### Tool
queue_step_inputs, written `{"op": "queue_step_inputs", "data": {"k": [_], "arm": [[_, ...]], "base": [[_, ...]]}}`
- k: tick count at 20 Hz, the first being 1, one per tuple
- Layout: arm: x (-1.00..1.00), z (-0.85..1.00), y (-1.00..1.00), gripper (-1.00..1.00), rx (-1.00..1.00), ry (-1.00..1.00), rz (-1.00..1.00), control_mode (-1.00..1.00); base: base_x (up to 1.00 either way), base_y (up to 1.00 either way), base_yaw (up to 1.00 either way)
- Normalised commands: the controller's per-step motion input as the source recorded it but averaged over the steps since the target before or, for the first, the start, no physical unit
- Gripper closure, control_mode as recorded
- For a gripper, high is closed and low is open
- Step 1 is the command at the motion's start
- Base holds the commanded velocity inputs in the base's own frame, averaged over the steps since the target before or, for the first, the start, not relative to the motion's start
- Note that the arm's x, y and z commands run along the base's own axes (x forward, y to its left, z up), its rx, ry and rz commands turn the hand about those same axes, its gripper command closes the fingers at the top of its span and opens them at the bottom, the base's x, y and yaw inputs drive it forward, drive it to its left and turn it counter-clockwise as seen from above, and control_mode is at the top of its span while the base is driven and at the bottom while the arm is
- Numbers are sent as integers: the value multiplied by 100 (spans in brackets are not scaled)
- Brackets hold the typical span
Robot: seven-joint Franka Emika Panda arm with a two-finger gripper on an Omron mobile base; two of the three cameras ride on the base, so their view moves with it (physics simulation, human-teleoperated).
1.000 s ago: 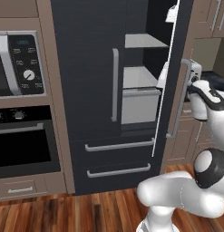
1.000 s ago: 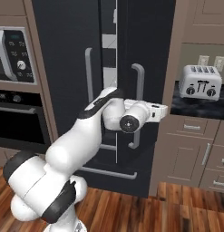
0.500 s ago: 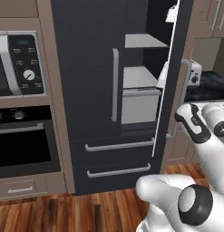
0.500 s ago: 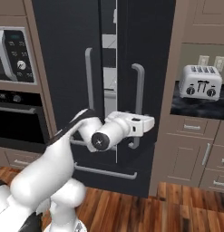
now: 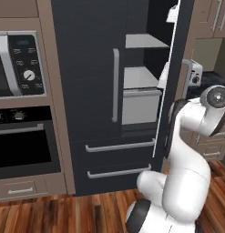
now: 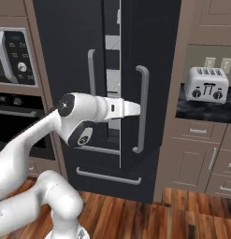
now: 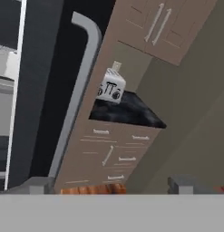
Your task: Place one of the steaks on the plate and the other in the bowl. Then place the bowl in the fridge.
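**Gripper spread wide beside open fridge door**

Gripper (image 7: 111,183) empty, jaws at full spread, nothing between the two dark fingertips (image 7: 38,185) seen at the bottom of the hand view. Pointed past the edge of the fridge door (image 7: 45,90) toward one silver toaster (image 7: 110,87) on a black counter (image 7: 127,111). Wrist levelled at the right-hand door handle (image 6: 142,109) in the right base view, reaching across the gap between the two upper doors.

Fridge (image 5: 93,91) tall and dark charcoal, right door swung open, left door closed. Two long silver handles on the upper doors, two lower drawers (image 5: 116,159) each with one horizontal handle. Pale shelves (image 5: 143,42) and one pale bin (image 5: 139,104) visible inside through the opening. Neither steak, bowl nor plate to be made out on the shelves from these angles.

Left of the fridge: one microwave (image 5: 20,63) above one built-in oven (image 5: 25,143). Right of it: brown drawers (image 6: 198,158) under the counter, cabinets above. Wood floor (image 5: 63,214) below.
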Motion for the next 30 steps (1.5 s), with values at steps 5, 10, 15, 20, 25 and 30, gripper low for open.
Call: {"op": "queue_step_inputs", "data": {"k": [5, 10, 15, 20, 25, 30], "arm": [[1, 0, 100, -100, -18, 44, 3, -100], [0, -1, 82, -100, -23, 23, 12, -100], [21, 9, 41, -100, -16, 5, 9, -100], [28, 34, 21, -100, -15, 0, 0, -100], [77, 15, 20, -100, -12, 5, 0, -100], [100, 0, 0, -100, -8, 25, 0, -100]], "base": [[0, 0, 0], [0, 0, 0], [0, 0, 0], [0, 0, 0], [0, 0, 0], [0, 0, 0]]}}
